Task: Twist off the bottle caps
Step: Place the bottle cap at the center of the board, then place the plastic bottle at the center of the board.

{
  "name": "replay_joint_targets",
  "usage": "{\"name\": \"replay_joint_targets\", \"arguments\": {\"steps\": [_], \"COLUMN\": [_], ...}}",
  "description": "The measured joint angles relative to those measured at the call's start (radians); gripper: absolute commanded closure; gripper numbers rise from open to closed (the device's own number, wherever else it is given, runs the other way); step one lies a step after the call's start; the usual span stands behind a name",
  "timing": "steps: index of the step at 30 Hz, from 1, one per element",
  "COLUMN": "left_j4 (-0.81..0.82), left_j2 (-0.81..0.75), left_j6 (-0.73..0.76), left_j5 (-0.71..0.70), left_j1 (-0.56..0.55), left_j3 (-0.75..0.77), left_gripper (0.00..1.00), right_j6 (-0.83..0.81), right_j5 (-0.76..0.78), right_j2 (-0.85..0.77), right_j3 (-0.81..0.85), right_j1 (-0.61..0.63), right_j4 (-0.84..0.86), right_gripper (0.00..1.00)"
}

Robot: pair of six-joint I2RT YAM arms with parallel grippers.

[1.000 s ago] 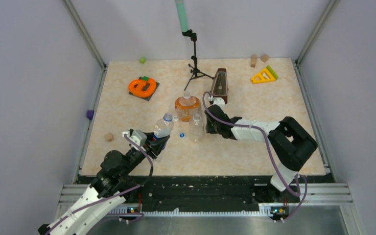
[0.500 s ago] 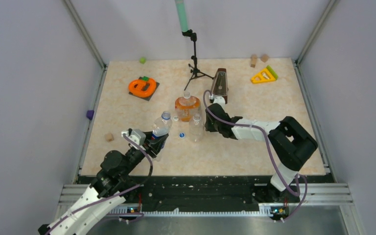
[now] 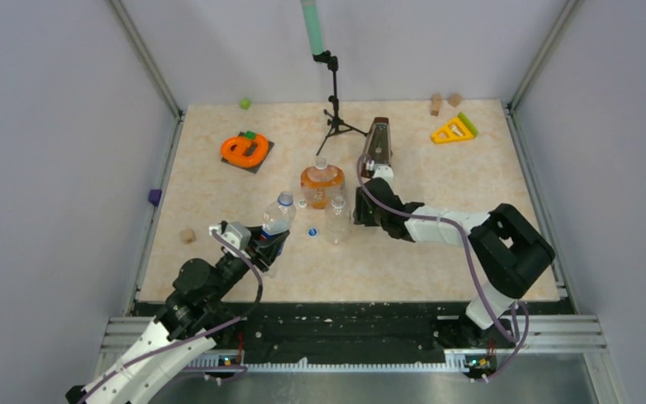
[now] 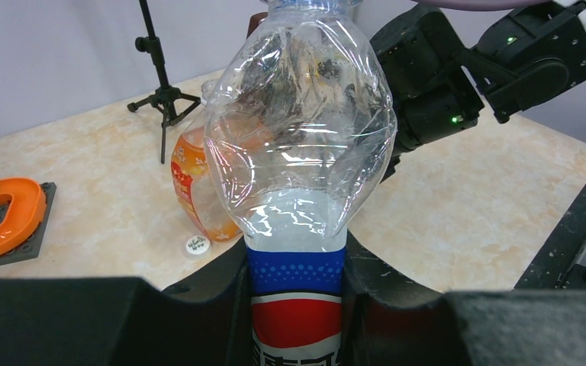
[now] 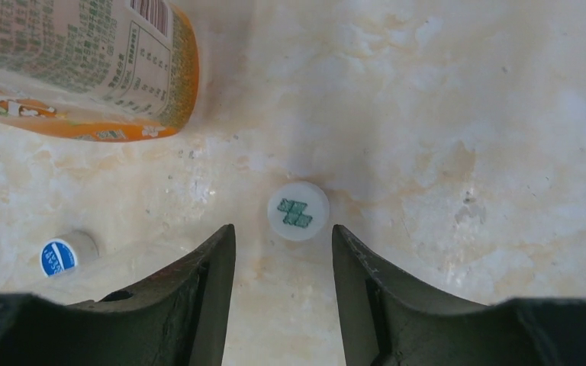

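— White cap, hard plastic I think. Where does it lie?
— Flat on the table, printed side up, between the fingers of the right gripper. The jaws stand partly apart, one on each side of it, and they hold nothing. The blue cap lies well apart, and the orange bottle is beyond.
— How will it handle?
— I judge it very light and stiff, so it can slide on the smooth table. It is best to take it across its rim, low.
— And the left gripper?
— Closed tight on the bottle with the blue label, low, at the label. The wall above is thin and dented, so it is soft. More pressure could crush it.
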Motion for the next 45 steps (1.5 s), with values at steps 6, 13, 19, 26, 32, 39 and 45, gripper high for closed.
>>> {"name": "replay_joint_targets", "arguments": {"steps": [6, 13, 19, 26, 32, 39, 45], "left_j4": [0.012, 0.078, 0.135, 0.153, 0.148, 0.118, 0.111], "left_j2": [0.013, 0.088, 0.215, 0.391, 0.509, 0.56, 0.593], "left_j6": [0.0, 0.0, 0.0, 0.0, 0.0, 0.005, 0.004], "left_j5": [0.041, 0.121, 0.265, 0.417, 0.504, 0.542, 0.592], "left_j1": [0.0, 0.0, 0.0, 0.0, 0.0, -0.007, -0.012], "left_j3": [0.0, -0.015, -0.02, -0.003, 0.048, 0.077, 0.093], "left_gripper": [1.0, 1.0, 1.0, 1.0, 1.0, 1.0, 1.0], "right_j6": [0.025, 0.11, 0.209, 0.232, 0.201, 0.194, 0.194], "right_j5": [0.05, -0.002, -0.228, -0.425, -0.446, -0.436, -0.407], "right_j2": [-0.216, -0.717, -1.059, -1.073, -0.987, -0.944, -0.961], "right_j3": [-0.115, -0.353, -0.608, -0.591, -0.545, -0.54, -0.542], "right_j1": [0.0, 0.0, 0.003, 0.075, 0.18, 0.187, 0.187], "right_j4": [-0.023, 0.045, 0.286, 0.389, 0.426, 0.448, 0.461], "right_gripper": [0.52, 0.46, 0.47, 0.39, 0.38, 0.36, 0.36]}}
